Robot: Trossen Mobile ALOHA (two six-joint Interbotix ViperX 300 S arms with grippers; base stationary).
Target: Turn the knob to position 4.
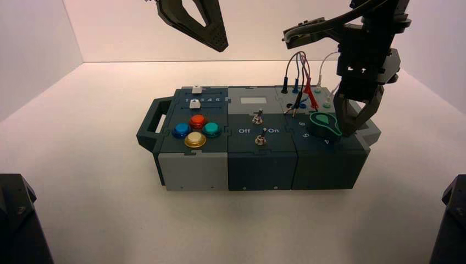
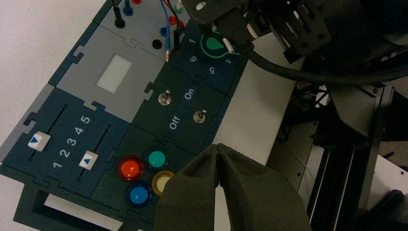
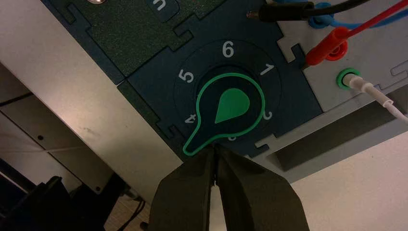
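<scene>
The green teardrop knob [image 3: 231,107] sits on the box's right end, also seen in the high view [image 1: 324,123] and the left wrist view [image 2: 212,45]. Its pointer tip lies between the dial's digit 4 [image 3: 191,118] and the half-hidden 3, just past the 4. My right gripper [image 3: 214,148] is shut and empty, its tips pressed against the side of the pointer near its tip; in the high view it [image 1: 347,133] stands just right of the knob. My left gripper [image 1: 218,39] is shut, empty, raised high above the box's back.
Banana-plug wires [image 1: 301,82] rise just behind the knob. Two metal toggle switches [image 1: 258,127] stand on the middle panel. Four round coloured buttons [image 1: 197,131] and two sliders [image 2: 62,153] are on the left part. A handle [image 1: 154,118] sticks out at the box's left end.
</scene>
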